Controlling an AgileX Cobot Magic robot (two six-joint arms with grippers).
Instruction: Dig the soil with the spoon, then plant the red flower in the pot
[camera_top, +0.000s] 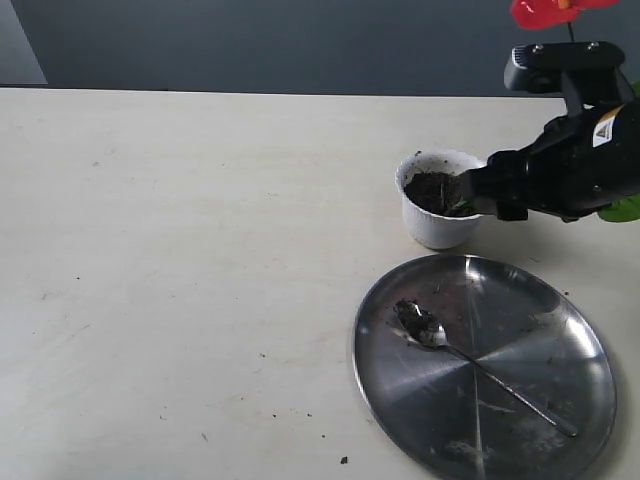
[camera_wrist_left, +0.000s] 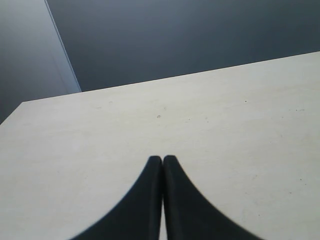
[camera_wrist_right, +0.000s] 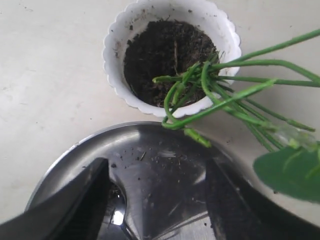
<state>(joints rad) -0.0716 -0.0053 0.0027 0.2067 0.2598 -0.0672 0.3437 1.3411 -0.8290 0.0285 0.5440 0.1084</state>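
Observation:
The white scalloped pot (camera_top: 437, 222) (camera_wrist_right: 114, 55) stands just beyond the steel plate and holds dark soil (camera_top: 434, 189) (camera_wrist_right: 160, 55). The red flower (camera_top: 545, 11) shows a bloom at the top right edge above my right arm. Its green stems (camera_wrist_right: 215, 95) reach over the pot's rim, with their bent ends above the soil. My right gripper (camera_top: 480, 195) (camera_wrist_right: 155, 167) hangs open beside the pot, and nothing is between its fingers; the stems pass beside it. The spoon (camera_top: 432, 331) lies on the plate. My left gripper (camera_wrist_left: 162, 159) is shut and empty over bare table.
A large round steel plate (camera_top: 560, 330) (camera_wrist_right: 165, 145) with soil crumbs lies at the front right, under my right gripper. A green leaf (camera_top: 625, 208) (camera_wrist_right: 290, 170) sticks out by the right arm. Crumbs of soil dot the table.

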